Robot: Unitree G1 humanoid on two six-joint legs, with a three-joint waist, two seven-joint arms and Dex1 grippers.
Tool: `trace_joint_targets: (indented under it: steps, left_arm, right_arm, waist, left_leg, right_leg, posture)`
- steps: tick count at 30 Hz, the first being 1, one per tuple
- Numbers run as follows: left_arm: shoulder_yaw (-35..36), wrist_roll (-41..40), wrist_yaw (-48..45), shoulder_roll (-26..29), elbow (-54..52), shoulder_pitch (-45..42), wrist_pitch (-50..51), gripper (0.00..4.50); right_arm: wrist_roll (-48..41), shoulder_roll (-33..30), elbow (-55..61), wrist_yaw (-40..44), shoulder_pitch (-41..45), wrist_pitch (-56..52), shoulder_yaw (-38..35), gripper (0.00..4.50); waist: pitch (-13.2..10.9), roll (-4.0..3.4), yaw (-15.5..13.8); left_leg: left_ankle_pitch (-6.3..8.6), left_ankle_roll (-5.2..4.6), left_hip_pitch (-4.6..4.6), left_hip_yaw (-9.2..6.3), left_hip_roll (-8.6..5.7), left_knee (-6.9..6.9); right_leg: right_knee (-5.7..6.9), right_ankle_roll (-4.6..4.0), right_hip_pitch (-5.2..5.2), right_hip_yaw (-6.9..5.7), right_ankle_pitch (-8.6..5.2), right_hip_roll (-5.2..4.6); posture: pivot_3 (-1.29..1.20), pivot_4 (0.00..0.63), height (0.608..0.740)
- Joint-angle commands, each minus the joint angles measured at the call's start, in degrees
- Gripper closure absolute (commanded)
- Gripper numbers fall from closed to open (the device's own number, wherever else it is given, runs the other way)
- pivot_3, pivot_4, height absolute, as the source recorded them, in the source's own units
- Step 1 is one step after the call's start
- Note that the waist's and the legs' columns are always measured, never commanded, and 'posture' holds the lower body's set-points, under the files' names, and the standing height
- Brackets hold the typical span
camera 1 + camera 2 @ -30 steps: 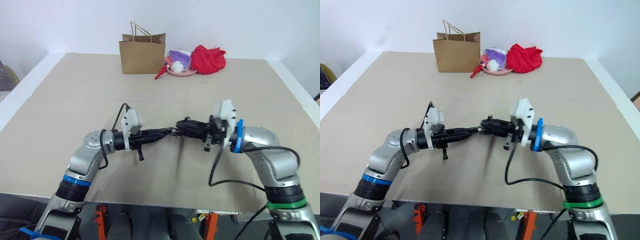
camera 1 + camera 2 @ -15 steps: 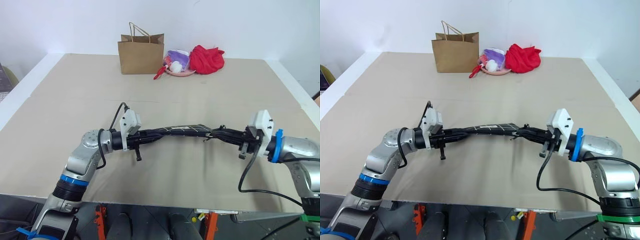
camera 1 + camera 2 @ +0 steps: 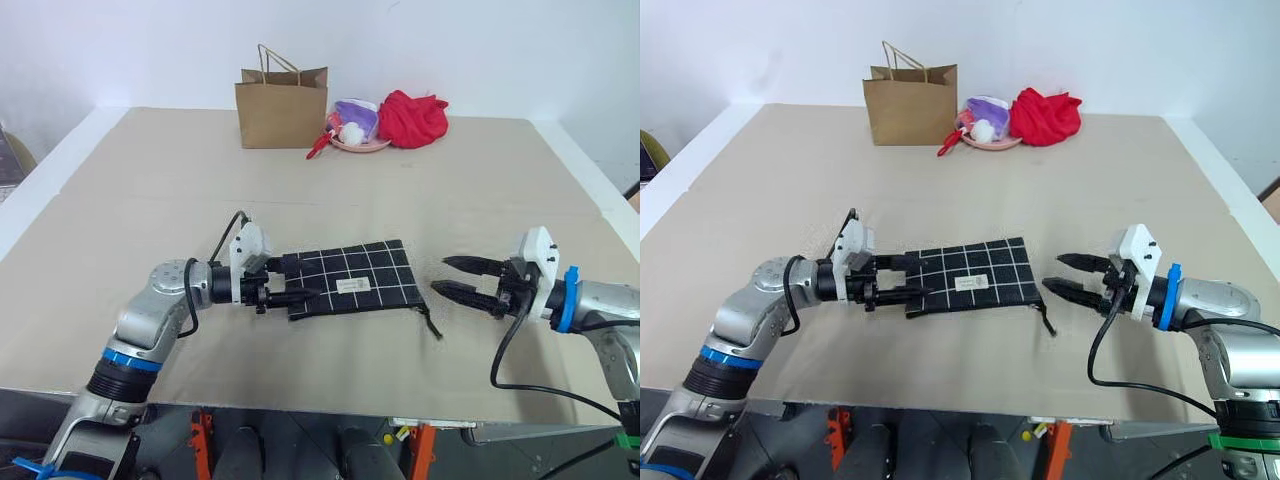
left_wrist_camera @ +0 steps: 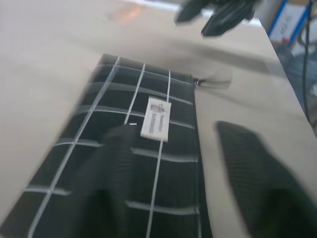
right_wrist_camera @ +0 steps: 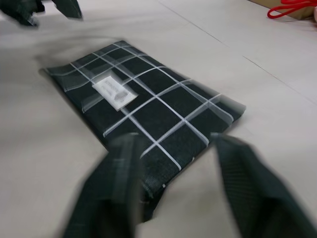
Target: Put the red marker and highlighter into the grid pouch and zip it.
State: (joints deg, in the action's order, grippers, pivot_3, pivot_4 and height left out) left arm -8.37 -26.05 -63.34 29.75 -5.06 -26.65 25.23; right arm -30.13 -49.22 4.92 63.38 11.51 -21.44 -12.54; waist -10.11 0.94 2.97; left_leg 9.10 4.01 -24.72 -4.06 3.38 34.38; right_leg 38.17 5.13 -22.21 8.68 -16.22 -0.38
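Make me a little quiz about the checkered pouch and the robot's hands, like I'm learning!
1. True or false: the grid pouch lies flat on the table.
2. The right gripper is: A) open, apart from the pouch; B) shut on the pouch.
3. Which thing stands beside the pink dish at the table's far edge, on the robot's left of it?

Key
1. True.
2. A.
3. The brown paper bag; the red cloth is on the other side.
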Motion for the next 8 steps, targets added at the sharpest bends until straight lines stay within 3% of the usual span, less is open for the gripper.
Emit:
trace_joint_targets:
  steps: [1, 8]
  left_arm:
    - [3.0, -2.5, 0.3, 2.0, -4.2, 1.4, 1.9, 0.04]
    - [8.4, 4.0, 9.5, 4.9, 0.0, 5.8, -2.4, 0.04]
  right_arm:
    - [-3.0, 0.4, 1.9, -1.4, 0.1, -2.5, -3.0, 0.10]
    - [-2.0, 1.9, -3.5, -4.5, -1.8, -1.8, -6.0, 0.10]
  waist:
    - [0.0, 0.00, -0.1]
    - [0.0, 0.01, -0.1]
  left_leg:
    - [0.00, 0.00, 0.00, 0.00, 0.00, 0.00]
    - [0.00, 0.00, 0.01, 0.00, 0.00, 0.03]
  right_leg:
    - [0.00, 0.00, 0.00, 0.00, 0.00, 0.00]
    - [0.00, -0.01, 0.02, 0.00, 0.00, -0.01]
  posture:
    - [0.00, 0.150, 0.740]
    - [0.00, 0.150, 0.740]
